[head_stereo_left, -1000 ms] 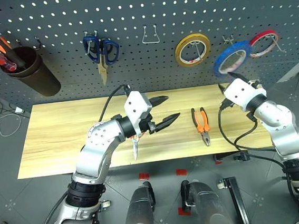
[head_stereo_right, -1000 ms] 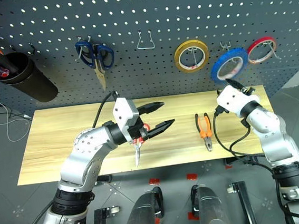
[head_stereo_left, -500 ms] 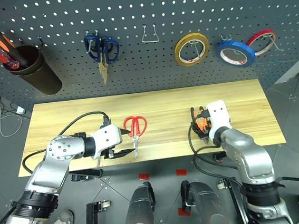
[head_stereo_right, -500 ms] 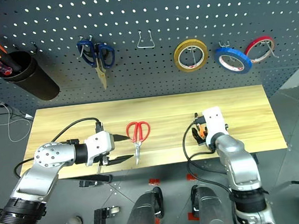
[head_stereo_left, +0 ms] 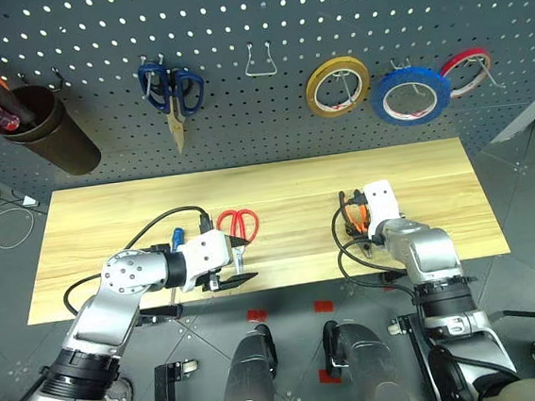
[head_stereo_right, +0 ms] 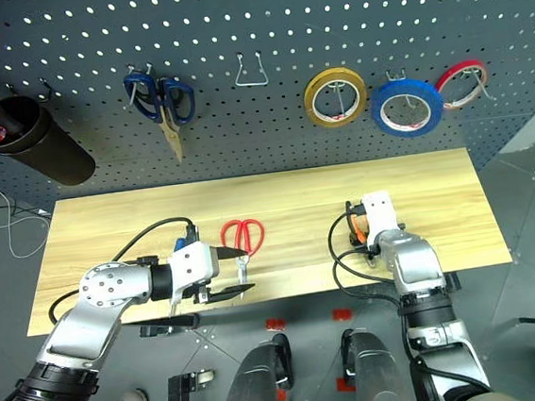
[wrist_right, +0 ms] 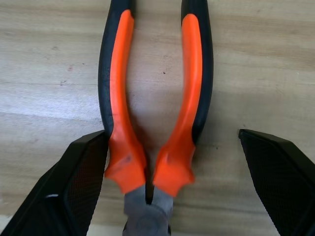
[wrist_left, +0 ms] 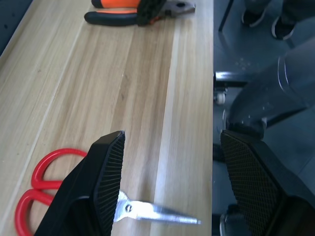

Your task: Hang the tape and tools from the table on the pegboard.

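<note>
The right gripper [wrist_right: 170, 182] stands wide open, empty, its fingers either side of the orange-and-black pliers [wrist_right: 155, 98] lying flat on the surface [head_stereo_left: 416, 172] — one finger touching a handle. The left gripper [wrist_left: 170, 182] is open too and holds nothing, the red-handled scissors [wrist_left: 54, 189] lying just under one finger. Beyond both, the blue tape [head_stereo_left: 410, 98] hangs on the pegboard [head_stereo_left: 256, 78].
</note>
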You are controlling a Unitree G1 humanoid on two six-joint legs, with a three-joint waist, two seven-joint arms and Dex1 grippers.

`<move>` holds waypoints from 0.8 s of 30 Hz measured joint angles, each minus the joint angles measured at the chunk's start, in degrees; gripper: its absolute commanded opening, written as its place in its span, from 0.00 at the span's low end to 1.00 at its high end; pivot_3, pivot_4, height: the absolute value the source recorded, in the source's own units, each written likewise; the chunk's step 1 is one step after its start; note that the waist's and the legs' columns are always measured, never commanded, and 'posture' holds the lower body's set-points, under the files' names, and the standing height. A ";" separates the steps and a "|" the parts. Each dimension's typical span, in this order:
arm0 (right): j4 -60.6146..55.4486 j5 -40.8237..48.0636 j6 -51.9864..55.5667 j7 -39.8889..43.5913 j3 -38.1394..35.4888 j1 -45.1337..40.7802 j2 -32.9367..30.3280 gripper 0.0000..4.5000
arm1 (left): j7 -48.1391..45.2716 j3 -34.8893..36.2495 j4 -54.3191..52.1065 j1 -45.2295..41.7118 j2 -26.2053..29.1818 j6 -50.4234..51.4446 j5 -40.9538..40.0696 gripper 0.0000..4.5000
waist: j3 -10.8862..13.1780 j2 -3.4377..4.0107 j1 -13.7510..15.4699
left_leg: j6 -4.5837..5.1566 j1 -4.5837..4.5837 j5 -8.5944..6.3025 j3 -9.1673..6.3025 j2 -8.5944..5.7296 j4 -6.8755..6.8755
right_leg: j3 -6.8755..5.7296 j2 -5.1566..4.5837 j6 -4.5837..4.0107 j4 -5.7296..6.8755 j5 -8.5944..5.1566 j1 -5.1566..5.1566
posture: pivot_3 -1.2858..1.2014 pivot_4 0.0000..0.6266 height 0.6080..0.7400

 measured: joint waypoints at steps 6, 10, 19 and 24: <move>7.03 1.09 -1.19 1.65 0.14 -5.01 -2.40 0.64 | 0.76 0.23 0.00 -0.39 -1.88 0.99 -0.58 0.73 | -0.03 -0.05 0.04 | 0.00 0.02 0.00 0.05 0.00 0.06 | 0.05 0.00 0.01 0.01 0.02 0.02 | 0.52 0.57 1.00; 8.12 1.25 -3.72 1.98 1.62 -5.21 -2.77 0.61 | 2.66 2.27 -0.55 -0.25 -4.79 4.83 -4.57 0.73 | -0.06 -0.10 -0.03 | 0.00 0.02 0.01 0.05 0.02 0.05 | 0.05 0.01 0.01 0.03 0.02 0.01 | 0.52 0.56 1.00; -27.84 1.62 -9.61 1.21 15.19 6.86 6.54 0.61 | 9.91 16.58 -8.66 10.38 -6.44 16.07 -17.30 0.73 | -0.06 -0.10 -0.94 | -0.03 -0.10 0.01 0.07 0.09 -0.26 | 0.08 0.05 0.05 -0.03 -0.01 -0.27 | 0.53 0.52 1.00; -35.72 0.31 -21.82 -1.53 20.10 0.95 11.38 0.61 | 14.06 21.50 -13.90 12.24 -6.44 20.71 -21.59 0.73 | -0.20 -0.33 0.45 | -0.03 -0.02 0.01 -0.14 -0.01 0.07 | -0.03 -0.01 0.42 -0.03 -0.10 0.05 | 0.55 0.51 1.00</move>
